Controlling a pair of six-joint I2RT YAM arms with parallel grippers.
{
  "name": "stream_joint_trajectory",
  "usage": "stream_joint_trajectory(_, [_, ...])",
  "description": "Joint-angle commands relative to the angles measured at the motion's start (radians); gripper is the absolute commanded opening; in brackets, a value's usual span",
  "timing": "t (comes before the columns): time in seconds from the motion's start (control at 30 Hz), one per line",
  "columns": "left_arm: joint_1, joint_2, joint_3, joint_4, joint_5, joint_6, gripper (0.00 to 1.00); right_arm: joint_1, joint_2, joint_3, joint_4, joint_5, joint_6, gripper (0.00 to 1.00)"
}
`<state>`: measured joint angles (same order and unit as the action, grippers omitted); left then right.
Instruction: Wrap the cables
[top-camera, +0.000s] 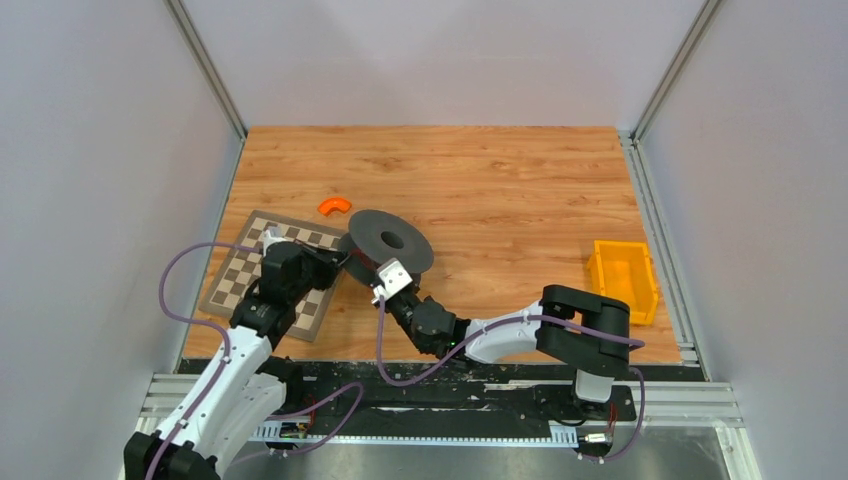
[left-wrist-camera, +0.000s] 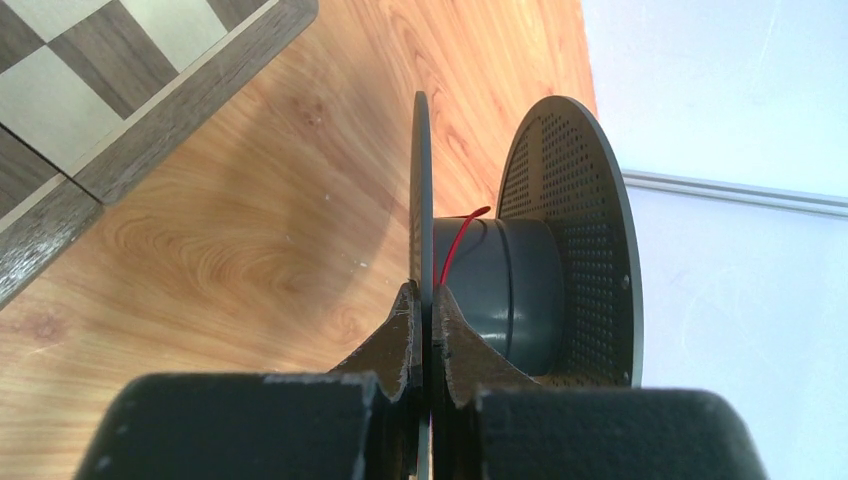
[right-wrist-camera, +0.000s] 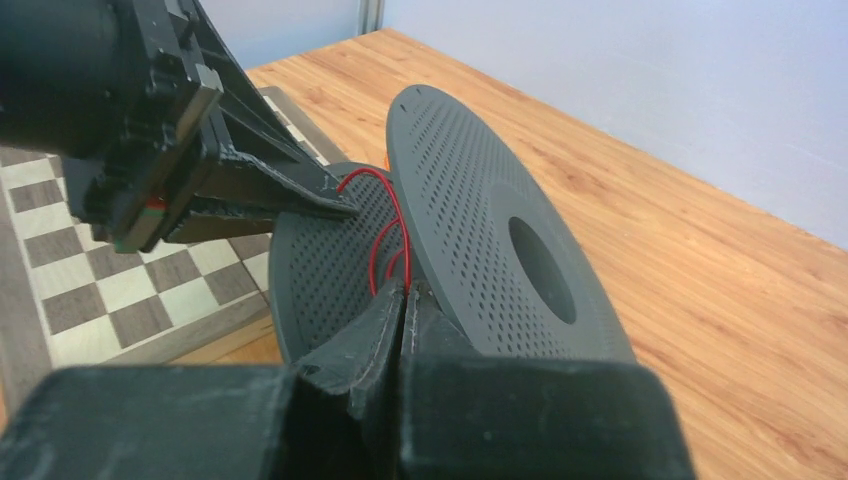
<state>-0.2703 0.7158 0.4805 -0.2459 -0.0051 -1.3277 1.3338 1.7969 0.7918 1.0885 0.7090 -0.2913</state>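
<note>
A black spool (top-camera: 392, 238) with perforated flanges is held tilted above the wooden table. My left gripper (top-camera: 345, 262) is shut on the edge of its near flange (left-wrist-camera: 421, 170), one finger on each side, and the grey hub (left-wrist-camera: 505, 290) shows just beyond. A thin red wire (left-wrist-camera: 452, 255) runs over the hub. My right gripper (top-camera: 378, 272) is shut on the red wire (right-wrist-camera: 373, 262) between the two flanges, where the wire forms loose loops. The left gripper's fingers (right-wrist-camera: 300, 195) reach in from the left in the right wrist view. The right gripper (right-wrist-camera: 408, 290) touches the big flange (right-wrist-camera: 470, 210).
A chessboard (top-camera: 240, 275) lies under the left arm and also shows in the right wrist view (right-wrist-camera: 110, 280). A small orange curved piece (top-camera: 334, 205) lies behind it. A yellow bin (top-camera: 622, 280) sits at the right edge of the table.
</note>
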Motion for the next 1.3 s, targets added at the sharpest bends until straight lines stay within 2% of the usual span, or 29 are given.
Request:
stream_joint_trajectory(0.0, [0.001,-0.058,-0.026,0.206,0.010,-0.052,0.00,-0.001,0.006,0.051,-0.066,0.019,0.097,0.00])
stream_joint_trajectory(0.5, [0.002,-0.123,-0.067,0.281,-0.030,0.007,0.00,-0.010,0.019,0.088,-0.235,0.081,0.183,0.00])
stream_joint_trajectory(0.73, [0.001,-0.130,-0.071,0.301,-0.031,0.015,0.00,-0.016,0.024,0.082,-0.242,0.030,0.211,0.00])
stream_joint_trajectory(0.97, [0.001,-0.126,-0.070,0.326,-0.014,0.025,0.00,-0.039,0.005,0.049,-0.217,-0.106,0.212,0.00])
stream_joint_trajectory(1.27, [0.002,-0.122,-0.074,0.382,0.050,0.044,0.00,-0.042,0.023,0.076,-0.265,-0.103,0.203,0.00])
